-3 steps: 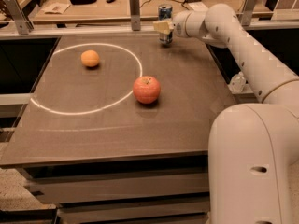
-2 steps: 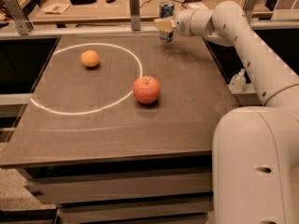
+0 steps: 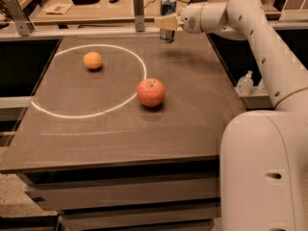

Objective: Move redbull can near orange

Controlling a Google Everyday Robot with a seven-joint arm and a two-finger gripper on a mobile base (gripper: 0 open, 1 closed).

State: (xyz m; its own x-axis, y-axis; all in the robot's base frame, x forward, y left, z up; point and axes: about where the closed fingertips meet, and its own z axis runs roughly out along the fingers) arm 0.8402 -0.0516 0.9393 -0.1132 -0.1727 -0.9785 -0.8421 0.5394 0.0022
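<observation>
While your gripper (image 3: 164, 22) pinches the can (image 3: 168, 7) at the far edge of the table (image 3: 96, 138), the can stands upright, top upward. The orange (image 3: 93, 60) lies well apart.

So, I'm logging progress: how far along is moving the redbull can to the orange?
Done: the gripper is on the redbull can at the far edge of the table. In hand: apparently the lift. Left: the carry, since the orange lies far off, inside the white circle.
</observation>
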